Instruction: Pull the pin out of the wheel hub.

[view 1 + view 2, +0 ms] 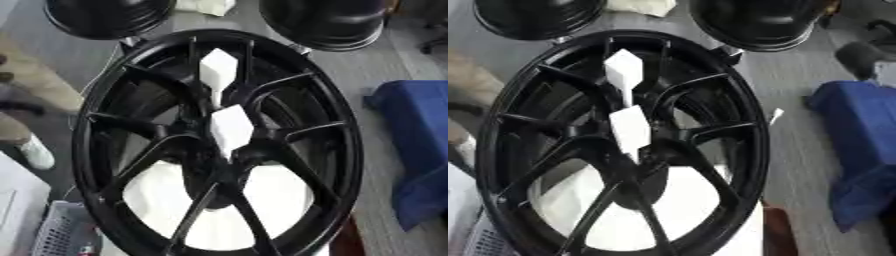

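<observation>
The right hand shows only at the right edge of the right eye view, so its fingers cannot be judged. No writing is legible. Nearest, a white perforated basket (61, 230) sits at lower left. The black wheel hub (87, 150) fills the middle, with white showing between its spokes. At its centre stands a white pin (232, 131), long axis running near to far, narrow end nearer; a second white pin (218, 70) lies beyond. A blue cloth (420, 140) lies right; two black wheels (109, 17) sit farthest.
</observation>
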Robot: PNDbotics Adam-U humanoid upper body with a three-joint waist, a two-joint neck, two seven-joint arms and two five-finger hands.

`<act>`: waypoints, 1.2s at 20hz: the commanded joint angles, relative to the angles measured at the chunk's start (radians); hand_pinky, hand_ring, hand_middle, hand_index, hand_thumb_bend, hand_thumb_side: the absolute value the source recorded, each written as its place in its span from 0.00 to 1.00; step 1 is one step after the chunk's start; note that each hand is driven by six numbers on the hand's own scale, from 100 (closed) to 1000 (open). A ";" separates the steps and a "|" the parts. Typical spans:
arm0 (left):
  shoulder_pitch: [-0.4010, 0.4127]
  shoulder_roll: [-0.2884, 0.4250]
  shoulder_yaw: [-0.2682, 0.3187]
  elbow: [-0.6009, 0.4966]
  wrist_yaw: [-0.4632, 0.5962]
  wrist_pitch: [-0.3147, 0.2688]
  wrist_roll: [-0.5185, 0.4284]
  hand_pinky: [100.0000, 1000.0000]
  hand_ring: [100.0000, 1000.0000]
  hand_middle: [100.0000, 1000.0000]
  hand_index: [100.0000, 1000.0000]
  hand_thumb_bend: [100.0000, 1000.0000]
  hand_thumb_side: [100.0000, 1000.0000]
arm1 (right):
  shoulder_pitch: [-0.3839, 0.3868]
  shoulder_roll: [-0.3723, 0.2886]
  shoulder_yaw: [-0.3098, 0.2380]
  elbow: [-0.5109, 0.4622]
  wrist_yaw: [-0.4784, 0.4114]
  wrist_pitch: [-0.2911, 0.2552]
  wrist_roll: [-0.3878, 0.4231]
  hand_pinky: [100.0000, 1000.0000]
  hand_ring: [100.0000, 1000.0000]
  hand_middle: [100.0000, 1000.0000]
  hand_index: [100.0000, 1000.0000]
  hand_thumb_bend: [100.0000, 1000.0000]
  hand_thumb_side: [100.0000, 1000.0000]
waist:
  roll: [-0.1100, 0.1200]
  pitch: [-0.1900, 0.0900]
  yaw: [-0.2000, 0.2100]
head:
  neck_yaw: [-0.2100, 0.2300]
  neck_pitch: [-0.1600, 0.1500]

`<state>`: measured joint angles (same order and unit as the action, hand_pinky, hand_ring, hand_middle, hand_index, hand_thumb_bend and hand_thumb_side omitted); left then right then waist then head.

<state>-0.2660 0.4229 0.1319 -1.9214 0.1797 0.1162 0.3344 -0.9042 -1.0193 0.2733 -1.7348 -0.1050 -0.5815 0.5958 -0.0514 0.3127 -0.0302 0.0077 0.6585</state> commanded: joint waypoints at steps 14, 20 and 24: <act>0.057 0.052 0.033 0.010 -0.006 -0.002 0.026 0.63 0.69 0.50 0.67 0.50 0.47 | -0.233 0.339 0.122 0.266 0.037 -0.103 0.311 0.81 0.74 0.72 0.80 0.04 0.53 | -0.005 -0.076 -0.038 | 0.007 0.047; 0.099 0.067 0.055 0.017 -0.011 -0.001 0.047 0.63 0.69 0.50 0.67 0.50 0.47 | -0.246 0.440 0.135 0.261 0.080 -0.101 0.311 0.81 0.74 0.72 0.80 0.07 0.54 | -0.007 -0.075 -0.055 | 0.015 0.033; 0.119 0.073 0.066 0.021 -0.013 0.000 0.059 0.63 0.69 0.50 0.67 0.50 0.47 | -0.231 0.493 0.134 0.243 0.103 -0.077 0.311 0.80 0.73 0.71 0.80 0.05 0.55 | -0.008 -0.073 -0.066 | 0.035 0.030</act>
<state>-0.1434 0.4608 0.1834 -1.8910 0.1753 0.1174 0.3868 -1.1208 -0.5263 0.4193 -1.4739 -0.0124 -0.4681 0.7093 -0.0638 0.2642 -0.0956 0.0358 0.7003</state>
